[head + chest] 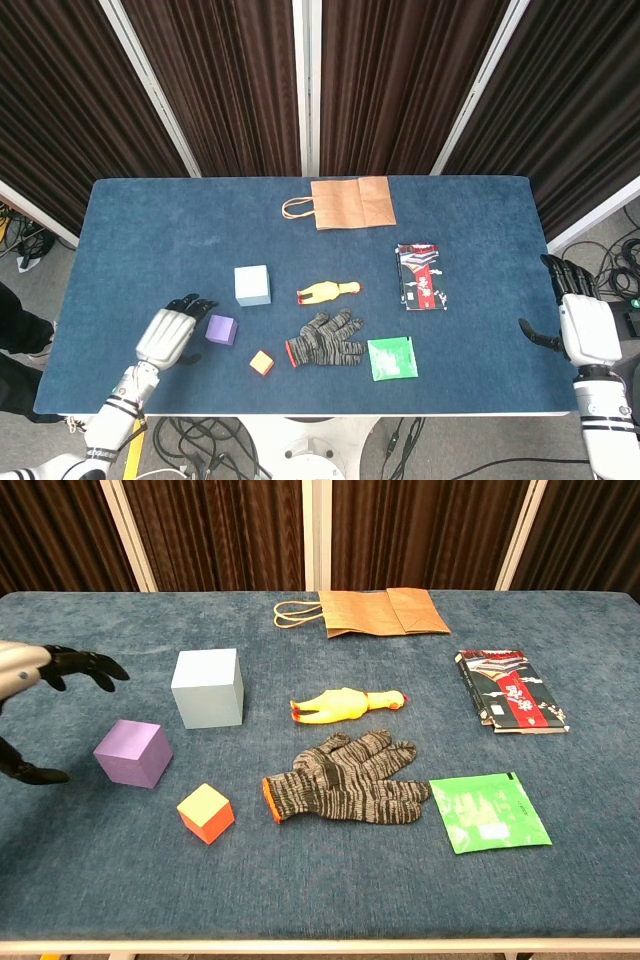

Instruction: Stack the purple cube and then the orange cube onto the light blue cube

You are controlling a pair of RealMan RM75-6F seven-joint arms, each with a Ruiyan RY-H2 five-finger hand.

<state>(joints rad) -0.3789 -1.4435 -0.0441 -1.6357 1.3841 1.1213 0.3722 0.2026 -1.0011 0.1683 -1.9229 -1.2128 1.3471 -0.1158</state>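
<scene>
The purple cube (pixel 221 329) (pixel 134 752) sits on the blue table, front left. Just behind it stands the larger light blue cube (pixel 252 285) (pixel 208 687). The small orange cube (pixel 262 362) (pixel 206 812) lies in front and to the right of the purple one. My left hand (pixel 172 332) (pixel 45 670) hovers open just left of the purple cube, fingers spread toward it without touching. My right hand (pixel 580 320) stays open at the table's right edge, far from the cubes; the chest view does not show it.
A striped knit glove (pixel 345 778) lies right of the orange cube, with a rubber chicken (pixel 345 704) behind it. A green packet (pixel 489 811), a book (pixel 512 702) and a brown paper bag (pixel 375 611) lie further right and at the back.
</scene>
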